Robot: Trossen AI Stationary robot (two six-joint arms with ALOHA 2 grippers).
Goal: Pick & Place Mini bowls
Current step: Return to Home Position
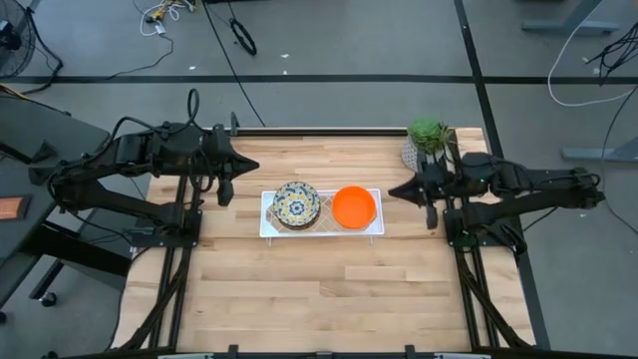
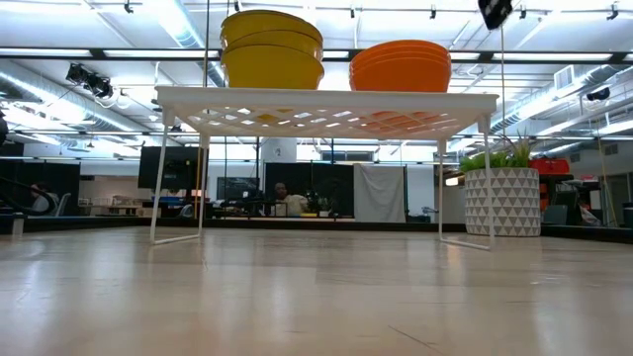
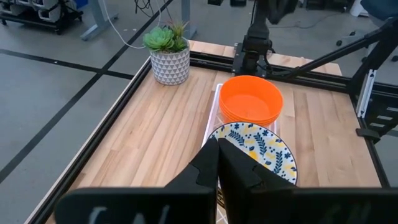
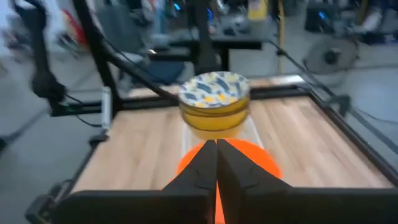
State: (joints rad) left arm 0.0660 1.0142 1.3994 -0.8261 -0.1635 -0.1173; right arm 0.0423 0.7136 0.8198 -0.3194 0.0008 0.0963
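Jaws of the left gripper (image 1: 249,166) and right gripper (image 1: 396,189) were pressed together, empty, at approx. 10 and 3 o'clock of the white lattice shelf (image 1: 267,224). Stacking looked done: glossy round patterned bowls (image 1: 296,203), yellow outside, sat nested at the shelf's 9 o'clock end and smooth orange bowls (image 1: 354,206) at 3 o'clock, tho the no. per stack was hard to read. Step in hand was prob. homing, so the next move needs only a pull-back w/o clipping the thin-legged shelf.

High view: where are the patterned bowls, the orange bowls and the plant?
patterned bowls (image 1: 296,203): high view, on the inside of the top bowl.
orange bowls (image 1: 354,206): high view, on the inside of the top bowl.
plant (image 1: 428,134): high view, on its green leaves.
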